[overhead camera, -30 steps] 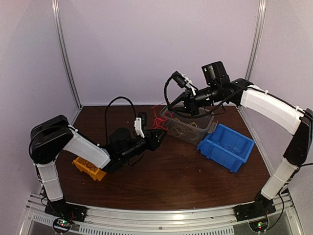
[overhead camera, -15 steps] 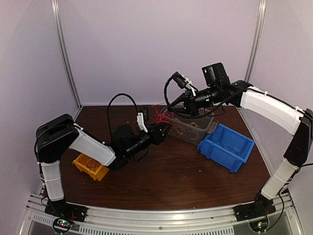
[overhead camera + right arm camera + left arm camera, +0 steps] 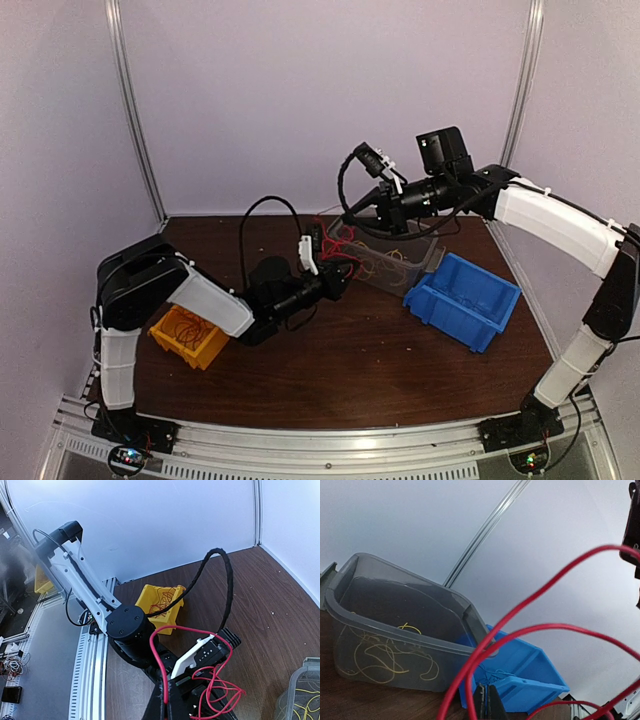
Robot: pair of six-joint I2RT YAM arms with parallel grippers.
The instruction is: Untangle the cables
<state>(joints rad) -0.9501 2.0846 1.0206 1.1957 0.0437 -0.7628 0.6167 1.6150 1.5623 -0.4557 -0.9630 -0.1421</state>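
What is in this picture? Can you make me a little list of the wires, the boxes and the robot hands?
red wire: looped in the air between both grippers
left gripper: shut on nothing
right gripper: shut on the red wire
clear bin: holds yellow wires
yellow bin: holds more red wires
blue bin: beside the clear bin, contents hard to tell

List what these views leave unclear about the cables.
- red cable ends: left wrist view, its loops run off the right and bottom edges.
- Its tangle: top view, too small; right wrist view, cut by the bottom edge.
- blue bin contents: left wrist view, its own wall hides most.
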